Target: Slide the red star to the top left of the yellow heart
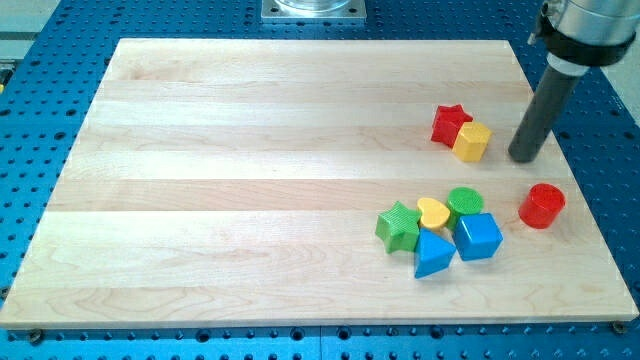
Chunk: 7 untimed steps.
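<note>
left of my tip (524,157), red star (449,123), yellow block (472,141) between

The board (250,180) fills most of the frame. In its upper right, the red star (449,123) touches the yellow block (472,141) at its lower right. My tip (524,157) stands just right of that pair, near the board's right edge. Below the tip lies the red cylinder (541,205).

The lower-right cluster:
- green star (398,226), leftmost
- yellow heart (433,212), centre
- green cylinder (464,202), upper right
- blue cube (478,237), lower right
- blue triangular block (433,254), bottom
</note>
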{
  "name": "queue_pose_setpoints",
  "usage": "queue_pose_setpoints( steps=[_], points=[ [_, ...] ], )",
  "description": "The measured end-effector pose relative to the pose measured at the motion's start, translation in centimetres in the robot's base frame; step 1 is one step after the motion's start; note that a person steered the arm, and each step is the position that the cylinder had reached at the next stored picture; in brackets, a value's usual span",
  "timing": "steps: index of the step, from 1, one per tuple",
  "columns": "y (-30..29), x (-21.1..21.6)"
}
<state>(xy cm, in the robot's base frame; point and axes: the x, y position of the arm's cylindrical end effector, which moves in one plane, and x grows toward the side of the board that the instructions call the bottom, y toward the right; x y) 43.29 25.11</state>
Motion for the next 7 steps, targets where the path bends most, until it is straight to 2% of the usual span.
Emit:
queue_pose_setpoints(
  steps=[1, 2, 3, 4, 6, 7],
  points=[
    [0.0, -0.7],
    [-0.5, -3.3],
    [-0.8, -7.6],
    [-4.5, -8.4],
    [-16.9, -3.3],
    [-19.2, -2.5]
  ],
)
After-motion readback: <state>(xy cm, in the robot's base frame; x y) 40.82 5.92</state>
